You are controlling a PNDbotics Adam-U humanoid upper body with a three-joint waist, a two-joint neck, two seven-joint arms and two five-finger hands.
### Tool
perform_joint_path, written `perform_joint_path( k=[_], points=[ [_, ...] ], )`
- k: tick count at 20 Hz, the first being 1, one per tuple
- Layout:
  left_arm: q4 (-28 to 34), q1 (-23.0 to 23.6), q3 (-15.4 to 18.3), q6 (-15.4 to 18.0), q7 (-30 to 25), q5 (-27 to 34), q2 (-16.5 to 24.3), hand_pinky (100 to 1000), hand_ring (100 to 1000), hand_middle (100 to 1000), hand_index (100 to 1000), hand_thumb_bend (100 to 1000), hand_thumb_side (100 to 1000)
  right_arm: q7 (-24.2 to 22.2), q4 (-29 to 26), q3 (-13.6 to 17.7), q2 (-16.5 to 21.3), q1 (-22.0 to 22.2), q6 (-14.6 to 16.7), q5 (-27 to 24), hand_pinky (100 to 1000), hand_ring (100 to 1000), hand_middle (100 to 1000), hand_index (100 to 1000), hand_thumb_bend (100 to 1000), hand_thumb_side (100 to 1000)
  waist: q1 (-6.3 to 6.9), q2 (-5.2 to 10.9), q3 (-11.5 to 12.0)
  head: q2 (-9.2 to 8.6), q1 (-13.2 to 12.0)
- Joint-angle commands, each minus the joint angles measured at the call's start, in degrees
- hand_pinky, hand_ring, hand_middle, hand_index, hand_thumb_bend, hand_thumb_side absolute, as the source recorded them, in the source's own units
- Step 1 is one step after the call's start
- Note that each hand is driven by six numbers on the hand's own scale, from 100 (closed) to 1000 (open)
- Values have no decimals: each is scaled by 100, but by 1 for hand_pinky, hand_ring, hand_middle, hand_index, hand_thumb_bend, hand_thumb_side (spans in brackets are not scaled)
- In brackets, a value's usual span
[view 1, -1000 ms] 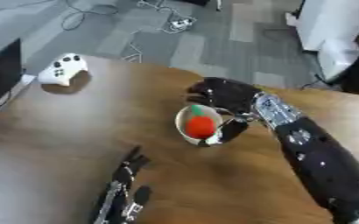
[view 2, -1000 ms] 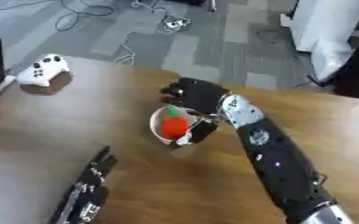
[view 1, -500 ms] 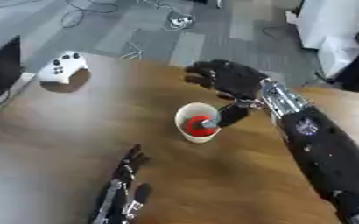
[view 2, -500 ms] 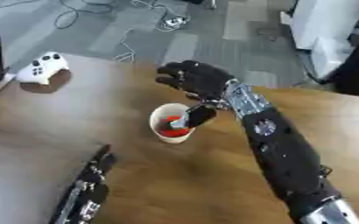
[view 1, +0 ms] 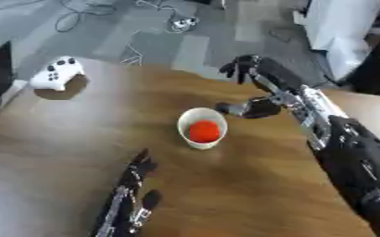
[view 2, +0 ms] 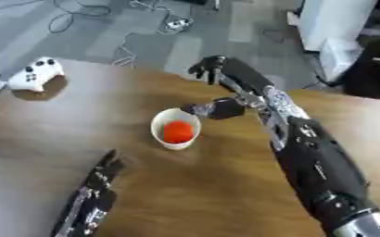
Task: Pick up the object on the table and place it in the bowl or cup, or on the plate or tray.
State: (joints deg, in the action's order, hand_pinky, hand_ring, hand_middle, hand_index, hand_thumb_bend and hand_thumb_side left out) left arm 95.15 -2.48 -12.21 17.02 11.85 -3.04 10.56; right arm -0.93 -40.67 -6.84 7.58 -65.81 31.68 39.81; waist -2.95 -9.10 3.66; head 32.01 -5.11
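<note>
While right hand [view 1: 262,88] open, holding nothing: red object [view 1: 205,131] inside white cup [view 1: 201,142].

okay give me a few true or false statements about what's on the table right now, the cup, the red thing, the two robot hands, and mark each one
1. The red object lies inside the white cup. True.
2. The right robot hand is curled round the cup. False: it is open, above and to the right of the cup, with only its thumb near the rim.
3. The left robot hand rests open at the lower edge of the view. True.
4. The cup lies tipped on its side. False: it stands upright on the wooden table.
5. A white game controller sits at the table's far left. True.
</note>
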Motion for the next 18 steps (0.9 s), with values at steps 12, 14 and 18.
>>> perform_joint_path(
  k=[12,14,18],
  points=[
    [38,-103,224,-34,346,81,210,1000,1000,1000,811,653,771,-205,-3099,314,101,3437,-1244,-2482,260,574,696,801,509,635,101,583,-188,-101,146],
    [-26,-98,230,-16,388,100,210,1000,1000,1000,810,655,771,-205,-3337,352,-20,4038,-1299,-2374,251,558,684,797,499,603,114,672,-222,-132,137],
    [-128,-95,224,29,424,142,198,1000,1000,1000,811,659,773,-323,-3504,392,-196,4826,-1349,-2373,203,498,639,785,501,568,142,808,-250,-184,119]
  ],
)
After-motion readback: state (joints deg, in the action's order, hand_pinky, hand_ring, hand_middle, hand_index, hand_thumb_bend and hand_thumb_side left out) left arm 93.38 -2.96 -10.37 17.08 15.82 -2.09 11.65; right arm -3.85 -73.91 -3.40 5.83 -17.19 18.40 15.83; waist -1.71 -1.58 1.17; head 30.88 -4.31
